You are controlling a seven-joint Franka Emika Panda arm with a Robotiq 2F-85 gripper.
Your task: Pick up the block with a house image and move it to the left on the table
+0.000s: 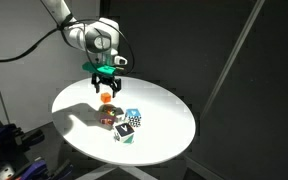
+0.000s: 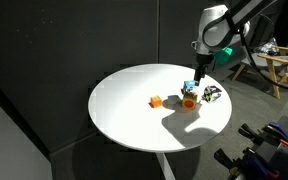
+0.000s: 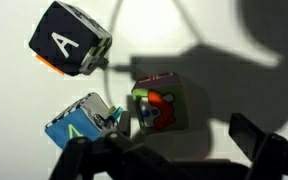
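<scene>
The block with a house image has dark red sides and a green face with a red and white picture. It lies on the white table and shows in both exterior views. My gripper is open and empty. It hangs above the table near this block, apart from it, in both exterior views. One dark finger is at the lower left of the wrist view and one at the lower right.
A black cube with a white letter A and a blue-and-white cube lie close beside the house block. A small plain orange cube sits apart. The round table's edge is near the cluster.
</scene>
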